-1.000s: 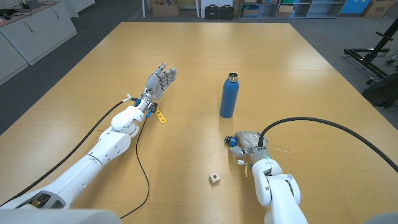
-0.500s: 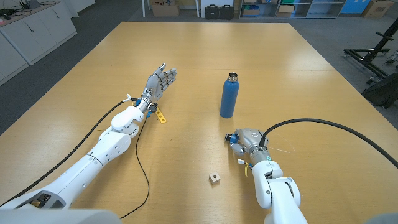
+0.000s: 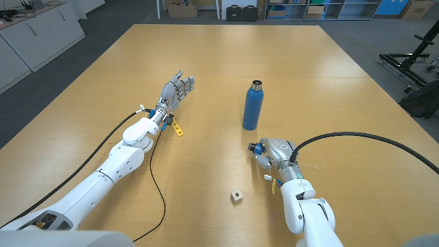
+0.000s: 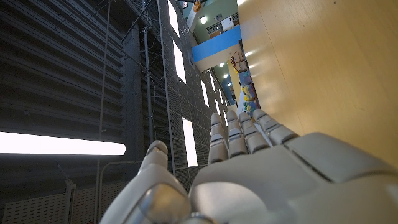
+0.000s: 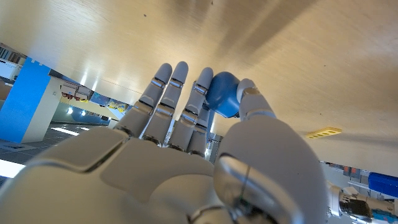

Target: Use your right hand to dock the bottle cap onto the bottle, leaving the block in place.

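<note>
Rounded blue bottle cap (image 5: 222,93) pinched in right hand (image 3: 273,152) fingers (image 5: 180,93).

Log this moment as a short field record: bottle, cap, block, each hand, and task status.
bottle: blue bottle upright mid-table, mouth open, no cap on it
cap: blue bottle cap pinched between thumb and a finger of the right hand
block: small block on the table near the front edge, apart from both hands
right hand: right hand in front of the bottle, not touching it
left hand: left hand on the table's left, fingers extended, holding nothing
other: yellow piece by the left wrist
status: cap not yet docked
</note>
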{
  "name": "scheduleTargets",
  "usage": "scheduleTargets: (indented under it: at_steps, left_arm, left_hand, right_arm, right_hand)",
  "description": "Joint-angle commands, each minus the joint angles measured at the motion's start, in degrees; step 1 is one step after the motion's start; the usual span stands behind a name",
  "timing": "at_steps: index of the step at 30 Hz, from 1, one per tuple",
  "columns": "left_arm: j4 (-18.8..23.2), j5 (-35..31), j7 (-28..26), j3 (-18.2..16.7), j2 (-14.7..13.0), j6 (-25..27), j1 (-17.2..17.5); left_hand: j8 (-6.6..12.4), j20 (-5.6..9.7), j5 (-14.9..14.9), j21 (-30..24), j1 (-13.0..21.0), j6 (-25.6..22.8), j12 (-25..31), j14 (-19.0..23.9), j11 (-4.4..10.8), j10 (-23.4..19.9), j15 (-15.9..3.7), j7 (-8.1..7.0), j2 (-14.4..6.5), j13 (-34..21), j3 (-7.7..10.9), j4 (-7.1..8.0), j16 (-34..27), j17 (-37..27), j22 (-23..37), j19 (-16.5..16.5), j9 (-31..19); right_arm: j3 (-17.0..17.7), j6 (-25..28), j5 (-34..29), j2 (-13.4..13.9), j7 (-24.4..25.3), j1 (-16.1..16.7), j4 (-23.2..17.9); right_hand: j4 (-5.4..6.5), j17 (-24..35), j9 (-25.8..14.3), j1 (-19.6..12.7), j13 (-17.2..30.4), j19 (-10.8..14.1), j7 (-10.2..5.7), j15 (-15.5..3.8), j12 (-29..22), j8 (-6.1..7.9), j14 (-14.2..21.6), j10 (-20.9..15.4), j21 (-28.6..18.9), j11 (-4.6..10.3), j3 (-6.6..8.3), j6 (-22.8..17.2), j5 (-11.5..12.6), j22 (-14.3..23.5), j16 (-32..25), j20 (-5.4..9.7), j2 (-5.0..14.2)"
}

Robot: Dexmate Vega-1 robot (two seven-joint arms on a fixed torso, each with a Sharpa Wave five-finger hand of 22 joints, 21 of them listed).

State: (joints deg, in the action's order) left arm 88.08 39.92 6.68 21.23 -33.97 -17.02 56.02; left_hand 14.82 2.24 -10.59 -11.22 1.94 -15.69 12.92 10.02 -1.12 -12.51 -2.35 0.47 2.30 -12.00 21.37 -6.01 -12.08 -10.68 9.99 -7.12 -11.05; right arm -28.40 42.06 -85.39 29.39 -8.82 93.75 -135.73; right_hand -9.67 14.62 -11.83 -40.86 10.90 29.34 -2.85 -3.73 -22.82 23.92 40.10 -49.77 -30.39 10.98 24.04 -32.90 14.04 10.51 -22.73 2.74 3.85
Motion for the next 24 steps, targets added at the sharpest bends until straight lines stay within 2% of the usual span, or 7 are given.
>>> scheduleTargets:
  at_steps: [1, 8, 15, 19, 24]
  left_arm:
    - [1.14, -0.14, -0.57, -0.27, -0.6, 0.55, 0.2]
    - [1.87, 0.2, -0.62, -0.81, -1.32, 0.68, 0.9]
    - [2.12, 0.99, 0.52, -1.39, -2.1, 0.33, 1.57]
    - [2.84, 1.08, 0.11, -1.87, -2.71, 0.57, 2.14]
    - [2.79, 1.78, 0.6, -2.17, -3.1, 1.1, 2.11]
  left_hand:
    - [-0.06, 1.16, 0.11, -0.02, -0.1, -0.64, -0.08, 0.56, -0.01, -0.48, -0.74, 0.13, -0.61, 0.01, 0.41, -0.24, 0.05, -0.13, 0.18, 0.2, -0.13]
    - [-0.04, 1.24, 0.12, -0.03, -0.1, -0.84, -0.06, 0.68, 0.06, -0.64, -0.91, 0.22, -0.68, 0.02, 0.43, -0.26, 0.05, -0.13, 0.18, 0.16, -0.13]
    - [0.01, 1.27, 0.13, -0.04, -0.09, -1.12, -0.02, 0.84, 0.17, -0.86, -0.88, 0.3, -0.76, 0.03, 0.46, -0.26, 0.02, -0.13, 0.18, 0.13, -0.14]
    - [0.02, 1.27, 0.13, -0.06, -0.08, -1.22, 0.03, 0.93, 0.03, -1.04, -0.92, 0.25, -0.82, 0.03, 0.48, -0.27, 0.0, -0.13, 0.18, 0.06, -0.14]
    - [0.12, 1.24, 0.13, -0.18, -0.06, -1.64, 0.11, 1.28, 0.06, -1.39, -0.83, 0.26, -0.95, 0.04, 0.54, -0.28, -0.08, -0.13, 0.18, -0.27, -0.14]
  right_arm:
    - [1.63, 1.08, 1.79, 1.59, 2.6, 0.11, -1.94]
    - [2.8, 2.53, 0.59, 1.51, 1.99, -0.55, -2.93]
    - [3.2, 4.05, -3.22, 0.14, 0.92, -1.87, -3.1]
    - [4.39, 3.82, -1.64, -0.55, 1.12, -2.19, -4.09]
    - [4.48, 3.94, -3.81, -1.5, 0.39, -3.46, -4.24]
  right_hand:
    - [0.19, 0.11, -0.16, -3.99, 0.18, 0.56, -5.95, -6.81, -0.31, 0.51, 0.59, -1.04, -0.41, 0.05, 0.45, -12.58, 0.01, 0.35, -0.2, 1.66, 3.11]
    - [0.34, 0.11, -0.13, -4.1, 0.16, 0.62, -6.12, -6.91, -0.27, 0.7, 0.91, -1.61, -0.46, -0.04, 0.46, -13.04, -0.1, 0.36, -0.18, 1.86, 3.08]
    - [0.48, 0.13, -0.1, -4.27, 0.16, 0.77, -6.34, -7.09, 0.17, 0.65, 1.01, -1.31, -0.54, 0.54, 0.53, -12.88, -0.2, 0.37, -0.05, 2.0, 3.15]
    - [0.46, 0.11, -0.08, -4.46, 0.16, 1.22, -6.3, -7.16, 0.36, 0.68, 1.01, -1.29, -0.73, 0.95, 0.6, -12.91, -0.24, 0.37, 0.07, 2.12, 3.14]
    - [0.37, 0.07, -0.07, -4.72, 0.16, 1.48, -6.27, -7.27, 0.51, 0.7, 1.06, -1.36, -0.85, 0.78, 0.69, -12.94, -0.25, 0.37, 0.19, 2.01, 3.06]
